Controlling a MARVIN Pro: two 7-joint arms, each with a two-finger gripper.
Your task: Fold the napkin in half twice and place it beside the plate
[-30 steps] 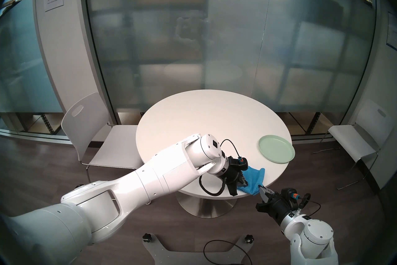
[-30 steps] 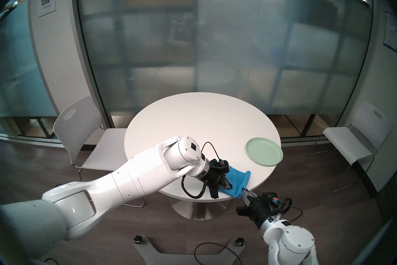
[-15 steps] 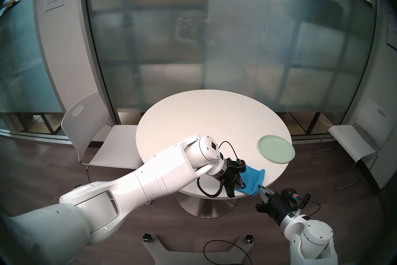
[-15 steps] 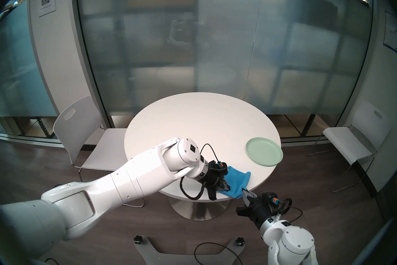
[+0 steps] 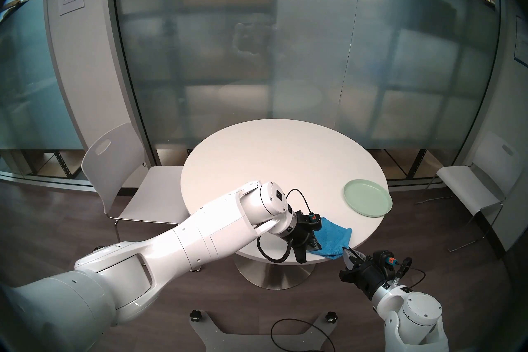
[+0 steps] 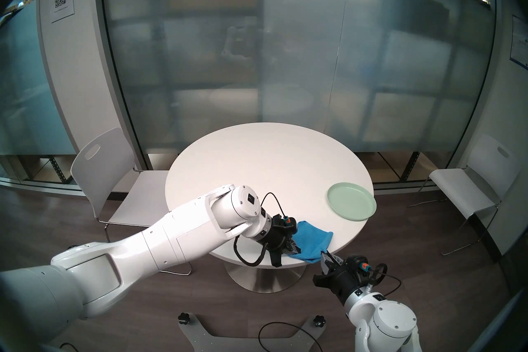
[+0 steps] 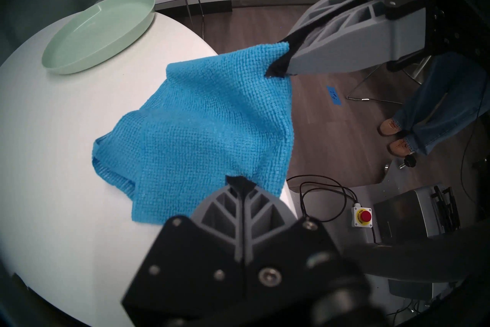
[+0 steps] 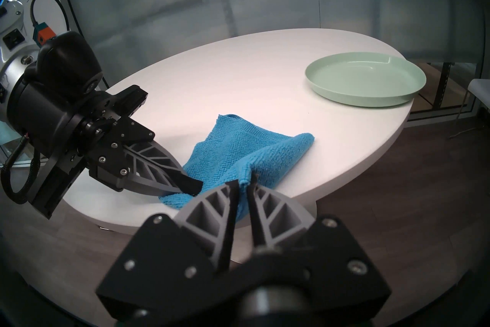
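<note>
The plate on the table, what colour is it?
Pale mint green, plain; the plate shows best in the right wrist view.

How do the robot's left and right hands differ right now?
The left hand is shut tight on the napkin's edge; the right hand has fingers slightly parted around a corner. The left is over the table; the right is off its edge. Both meet the napkin.

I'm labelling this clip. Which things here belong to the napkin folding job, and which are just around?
Job: napkin; plate; left gripper, shut on the napkin; right gripper, jaws slightly apart around a napkin corner.

Just around: table; chairs; emergency stop button.
</note>
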